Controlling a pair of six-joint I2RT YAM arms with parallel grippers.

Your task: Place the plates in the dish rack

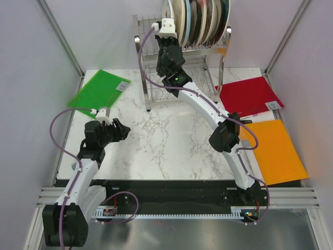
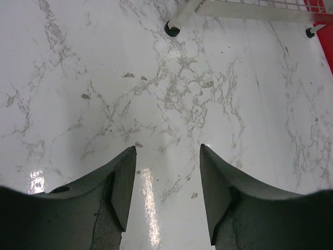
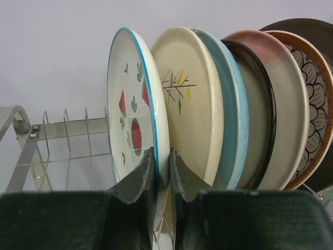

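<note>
Standing on edge in the upper tier of the chrome wire dish rack (image 3: pixel 57 127), at the far middle of the marble table (image 1: pixel 171 151): one row of plates, close together, faces turned the same way.

1. Watermelon plate (image 3: pixel 130 104). White, teal rim, red slices and small leaves. It was leftmost in the right wrist view, with bare wire slots to its left. The right gripper (image 3: pixel 161 152) was clamped narrow on its lower rim, one finger on the face and one on the back. Its seat in the wires was hidden by the fingers.
2. Leaf-sprig plate (image 3: pixel 190 99). Cream face, just beside item 1, with a separate light-blue plate next after it.
3. Dark-rimmed plate (image 3: pixel 258 120). Greyish face.
4. Pink-and-cream plate (image 3: pixel 291 109).
5. Brown-rimmed plate (image 3: pixel 318 104). Petal pattern.
6. Dark plate (image 3: pixel 307 26). It was last in the row and mostly hidden.

Left gripper (image 2: pixel 167 148): it held nothing, and its jaws stood moderately apart. It hung over bare marble at the left of the table, well apart from the rack. A black rack foot (image 2: pixel 171 28) showed at the far edge of its view.

Mats, all flat:
- The green mat (image 1: pixel 99 91) lay at the far left.
- The red mat (image 1: pixel 250 96) lay to the right of the rack.
- The orange mat (image 1: pixel 273 151) lay nearer, on the right.
</note>
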